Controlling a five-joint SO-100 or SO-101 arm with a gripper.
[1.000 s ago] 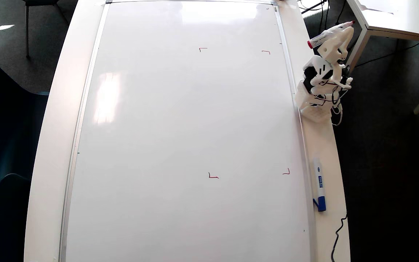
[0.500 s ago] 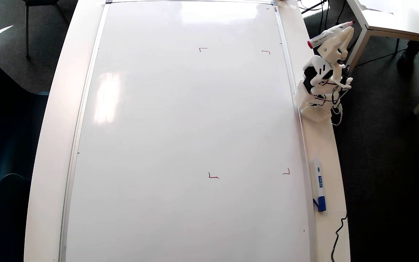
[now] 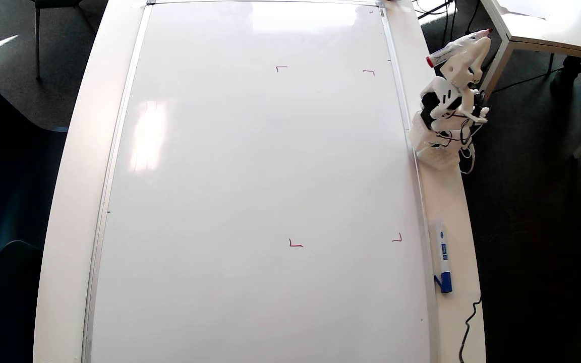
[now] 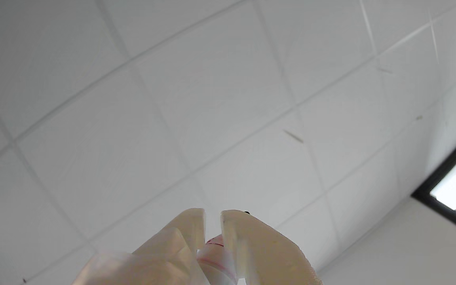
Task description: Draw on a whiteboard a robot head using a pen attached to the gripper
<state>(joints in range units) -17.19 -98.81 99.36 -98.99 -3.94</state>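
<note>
- In the wrist view the camera looks up at ceiling tiles; only the two pale fingers (image 4: 251,245) of the gripper (image 4: 212,215) rise from the bottom edge at 6 o'clock, blurred, and the arm behind them is cut off.
- Between those fingers a small piece of the pen (image 4: 214,259) shows, white with a thin red ring; the rest is hidden by the fingers. The claw stands narrow with the pen clamped in the gap.
- In the overhead view the gripper (image 3: 464,43) sits at about 2 o'clock, off the right side of the whiteboard (image 3: 210,166), folded up over its base on the table edge (image 3: 449,196); where its fingertips end is hard to make out.
- The pen (image 3: 444,54) lies slanted across the claw, one red end toward the board and the other red end toward the top right, well clear of the board surface.
- The whiteboard is glossy white with a thin silver frame, its bottom cut off by the picture. It carries only four small red corner marks (image 3: 295,244); no robot head drawing is visible inside them.
- A white marker with a blue cap (image 3: 442,254) lies at about 4 o'clock, just beside the frame.
</note>
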